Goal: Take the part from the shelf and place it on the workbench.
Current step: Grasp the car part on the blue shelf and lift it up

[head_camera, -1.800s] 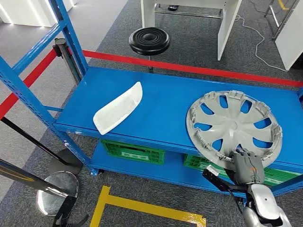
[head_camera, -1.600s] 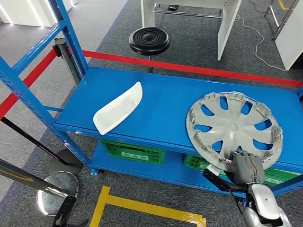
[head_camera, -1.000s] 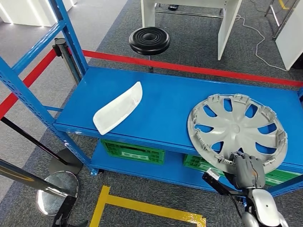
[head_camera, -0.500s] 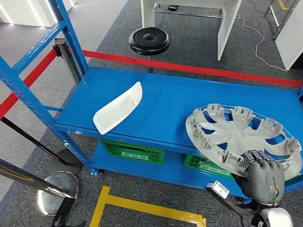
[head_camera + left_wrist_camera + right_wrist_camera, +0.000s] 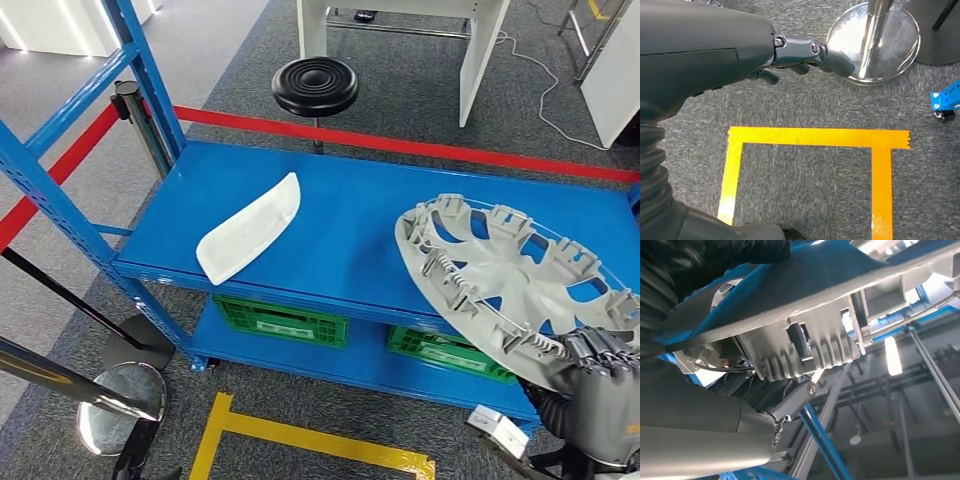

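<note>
Hubcap (image 5: 498, 280) tilted, near rim gripped by right hand (image 5: 600, 395); wrist view shows underside clips (image 5: 810, 352).

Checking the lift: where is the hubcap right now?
In the head view, the hubcap is tilted above the blue shelf's right end, its near rim held by the right hand.

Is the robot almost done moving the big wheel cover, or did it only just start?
Only partway. Done: the right hand grips the grey wheel cover by its near rim. In hand: the cover is tilted, its near side raised off the blue shelf and hanging past the front edge. Left: carrying it away and setting it on the workbench. The left hand hangs over the floor, holding nothing. The white part lies untouched on the shelf.
</note>
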Robot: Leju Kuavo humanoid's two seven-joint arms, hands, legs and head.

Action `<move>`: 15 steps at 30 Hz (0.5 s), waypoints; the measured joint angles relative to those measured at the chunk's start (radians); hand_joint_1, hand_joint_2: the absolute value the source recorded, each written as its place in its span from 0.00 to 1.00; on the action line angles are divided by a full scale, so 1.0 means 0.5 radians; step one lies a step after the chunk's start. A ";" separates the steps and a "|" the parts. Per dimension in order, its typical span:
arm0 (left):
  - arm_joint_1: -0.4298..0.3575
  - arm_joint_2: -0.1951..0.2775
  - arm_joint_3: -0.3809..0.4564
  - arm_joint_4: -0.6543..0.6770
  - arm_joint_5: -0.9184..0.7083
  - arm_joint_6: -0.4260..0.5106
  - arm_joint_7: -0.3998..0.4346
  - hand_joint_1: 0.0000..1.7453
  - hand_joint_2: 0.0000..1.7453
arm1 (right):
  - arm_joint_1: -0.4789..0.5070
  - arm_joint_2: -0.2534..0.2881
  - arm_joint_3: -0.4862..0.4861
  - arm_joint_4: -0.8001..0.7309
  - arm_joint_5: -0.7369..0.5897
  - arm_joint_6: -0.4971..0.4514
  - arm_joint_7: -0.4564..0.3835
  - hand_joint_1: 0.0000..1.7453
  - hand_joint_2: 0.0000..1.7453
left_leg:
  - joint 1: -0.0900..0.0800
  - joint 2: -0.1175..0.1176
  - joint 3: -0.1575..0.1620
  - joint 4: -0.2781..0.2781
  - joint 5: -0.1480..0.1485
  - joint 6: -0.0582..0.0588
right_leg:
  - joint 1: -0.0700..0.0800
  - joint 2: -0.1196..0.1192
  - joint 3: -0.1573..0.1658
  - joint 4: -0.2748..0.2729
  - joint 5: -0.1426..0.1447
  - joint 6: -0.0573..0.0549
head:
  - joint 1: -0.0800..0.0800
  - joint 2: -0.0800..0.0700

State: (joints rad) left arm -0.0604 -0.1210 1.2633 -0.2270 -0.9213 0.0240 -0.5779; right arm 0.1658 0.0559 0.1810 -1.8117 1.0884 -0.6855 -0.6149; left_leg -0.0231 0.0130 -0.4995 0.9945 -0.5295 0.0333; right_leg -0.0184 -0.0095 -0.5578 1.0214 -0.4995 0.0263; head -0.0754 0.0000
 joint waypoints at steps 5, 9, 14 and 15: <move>0.001 -0.005 0.009 0.000 0.002 0.000 -0.004 0.00 1.00 | 0.025 0.081 -0.047 -0.075 -0.229 0.000 -0.101 1.00 1.00 | 0.000 0.000 0.000 0.000 0.000 0.000 | 0.000 0.000 0.000 0.000 0.000 0.000 | 0.000 0.000; 0.002 -0.010 0.018 0.000 0.008 -0.001 -0.010 0.00 1.00 | 0.036 0.123 -0.069 -0.130 -0.367 0.000 -0.147 1.00 1.00 | 0.000 0.000 0.000 0.000 0.000 0.000 | 0.000 0.000 0.000 0.000 0.000 0.000 | 0.000 0.000; 0.004 -0.016 0.047 0.000 0.022 -0.018 -0.011 0.00 1.00 | 0.056 0.146 -0.076 -0.214 -0.455 0.000 -0.155 1.00 1.00 | 0.000 0.000 0.000 0.000 0.000 0.000 | 0.000 0.000 0.000 0.000 0.000 0.000 | 0.000 0.000; 0.004 -0.017 0.049 0.000 0.023 -0.024 -0.011 0.00 1.00 | 0.059 0.149 -0.076 -0.227 -0.463 0.000 -0.156 1.00 1.00 | 0.000 0.000 0.000 0.000 0.000 0.000 | 0.000 0.000 0.000 0.000 0.000 0.000 | 0.000 0.000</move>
State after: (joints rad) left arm -0.0584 -0.1294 1.2876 -0.2270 -0.9098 0.0121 -0.5837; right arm 0.1952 0.1302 0.1431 -1.9251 0.8567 -0.6855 -0.6927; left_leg -0.0232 0.0130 -0.4995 0.9945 -0.5296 0.0333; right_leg -0.0184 -0.0095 -0.5577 1.0214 -0.4995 0.0263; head -0.0752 0.0000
